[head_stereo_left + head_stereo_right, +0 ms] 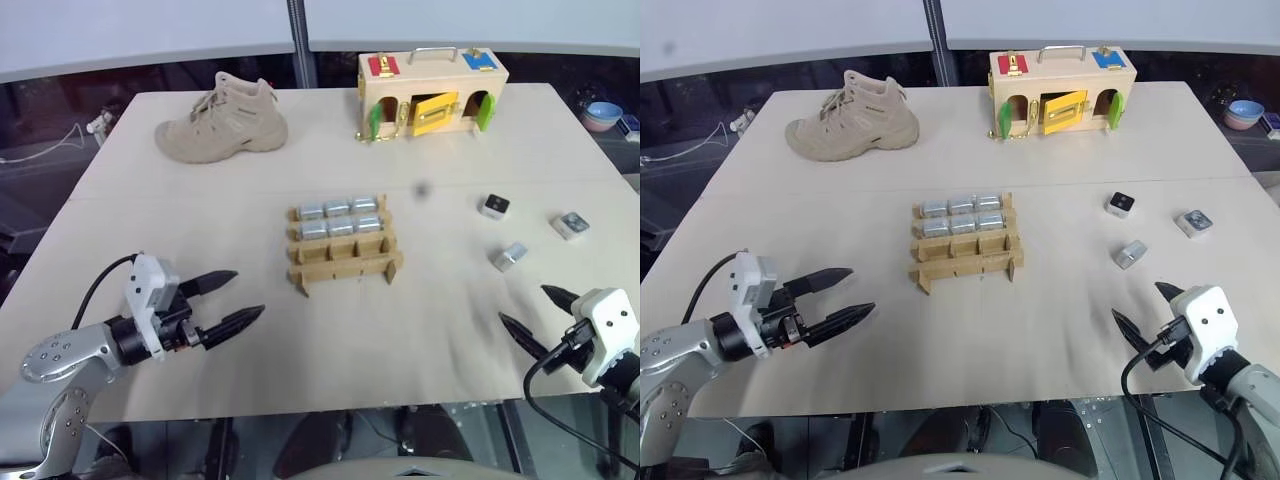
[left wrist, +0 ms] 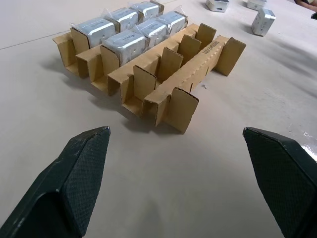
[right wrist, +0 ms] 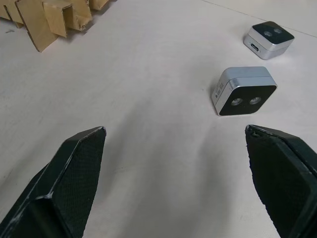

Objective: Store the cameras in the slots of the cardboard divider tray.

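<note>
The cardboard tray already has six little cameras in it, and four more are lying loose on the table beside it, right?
Not quite: three loose cameras lie on the table, not four, as the left eye view shows. The cardboard tray does hold six.
</note>
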Motion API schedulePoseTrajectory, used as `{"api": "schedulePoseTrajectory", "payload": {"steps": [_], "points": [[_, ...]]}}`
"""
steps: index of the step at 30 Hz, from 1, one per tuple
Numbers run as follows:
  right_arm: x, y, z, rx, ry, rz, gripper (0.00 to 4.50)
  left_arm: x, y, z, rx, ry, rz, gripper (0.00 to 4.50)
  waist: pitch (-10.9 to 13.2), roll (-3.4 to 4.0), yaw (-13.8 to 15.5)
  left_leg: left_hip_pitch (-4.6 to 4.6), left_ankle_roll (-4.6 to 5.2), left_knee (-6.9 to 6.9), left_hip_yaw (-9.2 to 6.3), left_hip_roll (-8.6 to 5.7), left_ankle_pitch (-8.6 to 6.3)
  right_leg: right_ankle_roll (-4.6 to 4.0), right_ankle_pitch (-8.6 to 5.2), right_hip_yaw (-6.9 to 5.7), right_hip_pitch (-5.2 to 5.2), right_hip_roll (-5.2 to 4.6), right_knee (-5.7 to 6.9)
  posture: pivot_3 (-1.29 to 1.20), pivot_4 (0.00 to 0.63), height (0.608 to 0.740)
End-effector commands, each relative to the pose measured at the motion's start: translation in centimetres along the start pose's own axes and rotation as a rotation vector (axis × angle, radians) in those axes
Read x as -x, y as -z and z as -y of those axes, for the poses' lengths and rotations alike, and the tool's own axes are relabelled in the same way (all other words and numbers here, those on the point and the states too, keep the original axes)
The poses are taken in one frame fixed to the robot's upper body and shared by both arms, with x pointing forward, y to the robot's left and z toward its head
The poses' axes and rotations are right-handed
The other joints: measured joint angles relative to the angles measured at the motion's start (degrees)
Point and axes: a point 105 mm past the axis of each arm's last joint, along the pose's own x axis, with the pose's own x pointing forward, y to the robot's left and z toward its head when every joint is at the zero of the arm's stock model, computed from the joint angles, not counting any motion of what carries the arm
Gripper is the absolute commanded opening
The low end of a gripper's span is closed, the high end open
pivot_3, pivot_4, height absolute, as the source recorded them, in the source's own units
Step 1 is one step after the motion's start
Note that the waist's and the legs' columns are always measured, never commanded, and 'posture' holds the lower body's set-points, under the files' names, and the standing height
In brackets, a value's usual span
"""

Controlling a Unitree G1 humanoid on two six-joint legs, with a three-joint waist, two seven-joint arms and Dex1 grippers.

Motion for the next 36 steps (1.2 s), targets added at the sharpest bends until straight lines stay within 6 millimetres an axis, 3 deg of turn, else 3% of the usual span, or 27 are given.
{"api": "schedulePoseTrajectory", "payload": {"steps": [1, 8, 19, 24, 29, 33, 36], "points": [[0.2, -0.6, 0.4, 0.026, 0.015, 0.025, 4.48, 0.0, 0.0, -0.2, 0.002, 0.010, 0.017, 4.50, 0.0, 0.01, 0.0, 0.00, 0.00, 0.00, 0.00, 0.00, 0.00, 0.00, 0.00, 0.00, 0.00, 0.00, 0.00, 0.00, 0.150, 0.740], [-0.1, -1.0, 0.8, 0.035, 0.036, 0.035, 4.48, 0.8, -0.5, -0.9, 0.024, 0.056, 0.105, 4.50, 0.2, 0.05, 0.0, 0.00, -0.21, -0.03, -0.01, 0.01, -0.12, 0.00, 0.00, -0.01, -0.02, 0.01, -0.02, 0.00, 0.150, 0.740], [-1.4, -3.2, 3.6, 0.026, 0.125, 0.027, 4.48, 0.5, -4.8, 1.4, -0.063, 0.251, 0.222, 4.50, 0.3, 0.09, 0.0, -0.05, -0.19, -0.13, -0.03, 0.01, -0.11, -0.01, 0.01, -0.02, -0.06, 0.00, -0.13, 0.00, 0.150, 0.740], [-2.0, -4.7, 6.7, -0.053, 0.190, 0.049, 4.48, -0.6, -6.3, 3.3, -0.134, 0.354, 0.238, 4.50, 0.4, 0.09, -0.1, -0.06, -0.18, -0.16, -0.02, 0.01, -0.10, -0.01, 0.01, -0.01, -0.06, 0.00, -0.17, 0.00, 0.150, 0.740], [-3.1, -5.3, 12.5, -0.098, 0.368, -0.007, 4.48, -1.9, -8.6, 5.3, -0.138, 0.457, 0.279, 4.50, 0.4, 0.13, -0.1, -0.07, -0.10, -0.18, 0.01, 0.01, -0.05, -0.02, 0.02, 0.01, -0.07, 0.00, -0.21, 0.00, 0.150, 0.740], [-5.2, -5.5, 15.2, -0.094, 0.352, -0.072, 4.48, -3.6, -10.8, 6.9, -0.173, 0.544, 0.278, 4.50, 0.5, 0.13, -0.2, -0.12, 0.00, -0.26, -0.03, 0.01, 0.02, -0.03, 0.03, -0.05, -0.17, 0.00, -0.21, 0.00, 0.150, 0.740], [-6.4, -4.7, 16.6, -0.102, 0.338, -0.156, 4.48, -4.4, -11.4, 7.2, -0.190, 0.553, 0.281, 4.50, 0.5, 0.16, -0.4, -0.18, 0.02, -0.30, 0.01, 0.02, 0.03, -0.04, 0.03, 0.01, -0.23, 0.01, -0.25, 0.00, 0.150, 0.740]]}}
